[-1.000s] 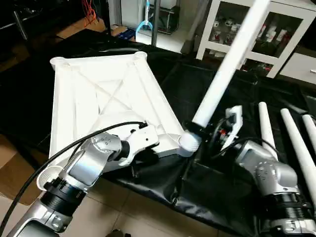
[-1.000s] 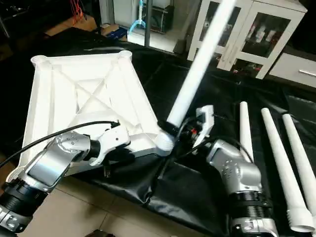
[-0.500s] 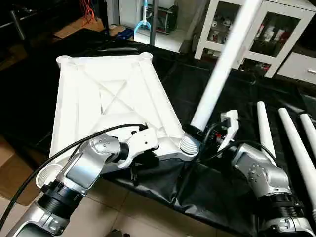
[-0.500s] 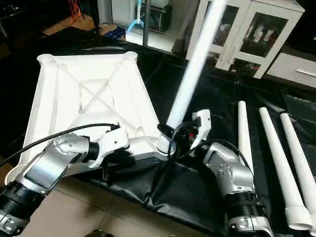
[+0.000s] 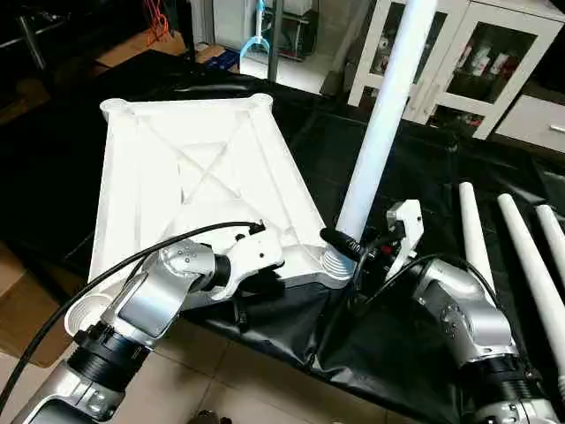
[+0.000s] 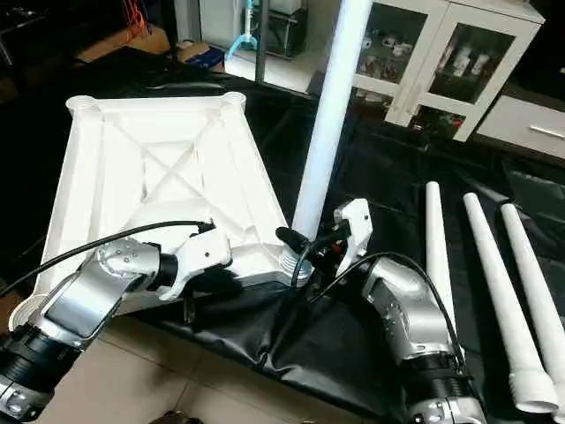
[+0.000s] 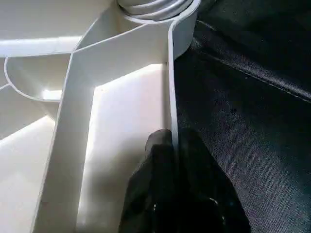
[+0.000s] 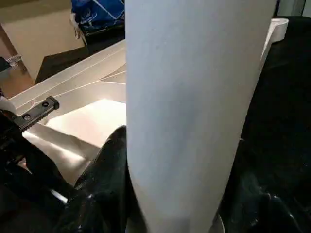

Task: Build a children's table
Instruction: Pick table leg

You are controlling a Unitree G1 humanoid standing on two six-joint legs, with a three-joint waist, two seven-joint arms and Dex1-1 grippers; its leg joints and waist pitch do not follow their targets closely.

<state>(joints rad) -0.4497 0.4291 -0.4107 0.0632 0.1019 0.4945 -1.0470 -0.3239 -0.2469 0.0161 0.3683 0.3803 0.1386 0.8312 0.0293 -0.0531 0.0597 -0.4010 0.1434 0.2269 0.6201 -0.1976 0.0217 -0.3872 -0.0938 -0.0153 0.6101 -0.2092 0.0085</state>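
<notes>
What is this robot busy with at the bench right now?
It is fitting a leg into the near corner socket of the upside-down tabletop. The right gripper grips the leg near its base, almost upright. The left gripper pinches the tabletop's rim. Three spare legs lie on the black cover.

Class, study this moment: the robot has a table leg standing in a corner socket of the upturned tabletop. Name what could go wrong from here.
1. The leg leans slightly; held low by the right gripper, it may seat crooked or jam in the corner socket.
2. The left gripper pinches just the thin rim of the tabletop; a hard push might slip it free or shift the tabletop.
3. That corner sits near the work surface's edge, so it could slide off.
</notes>
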